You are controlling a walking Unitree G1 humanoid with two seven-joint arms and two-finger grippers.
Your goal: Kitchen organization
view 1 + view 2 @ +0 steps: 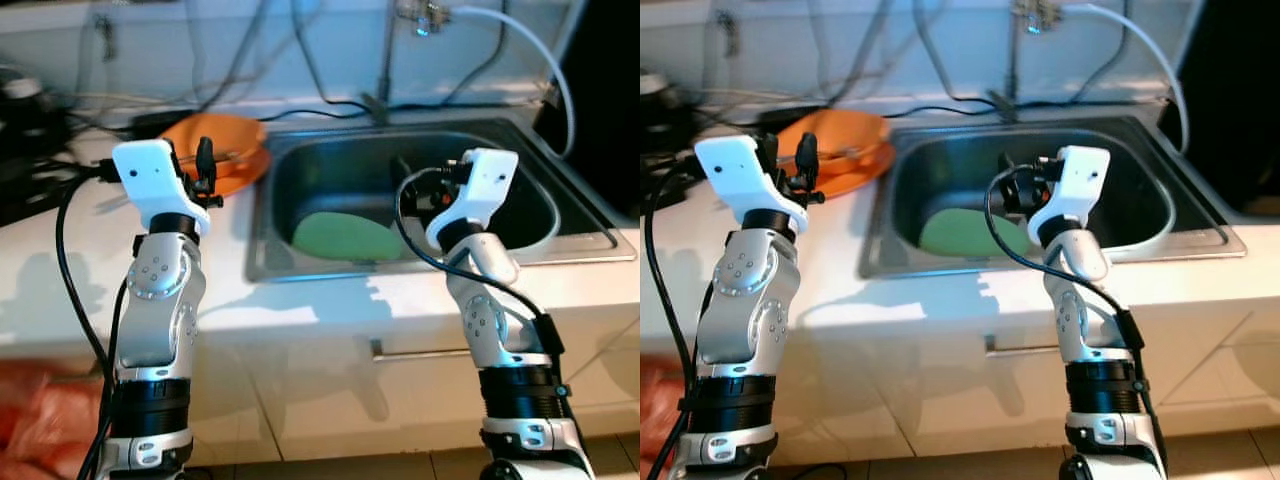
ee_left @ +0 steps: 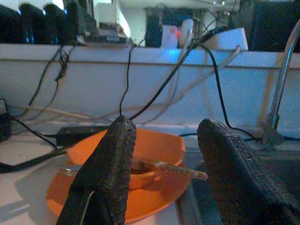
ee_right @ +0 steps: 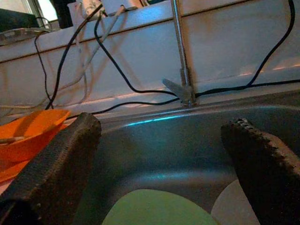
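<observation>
Orange bowl (image 1: pixel 215 150) beside steel sink (image 1: pixel 300 262), green plate (image 1: pixel 345 237) inside; left gripper (image 2: pixel 164 159), right gripper (image 3: pixel 159 154) (both spread)

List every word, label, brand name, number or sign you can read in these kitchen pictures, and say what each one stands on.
None can be read.
Orange bowl and orange plate: plain, no print.
Green plate in the sink: no marking.
Items on the ledge above the counter: a red light glows on one; any labels are too blurred to read.

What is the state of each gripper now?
Left gripper: open, holding nothing, before orange plastic bowl.
Right gripper: open, holding nothing, over steel sink.
</observation>
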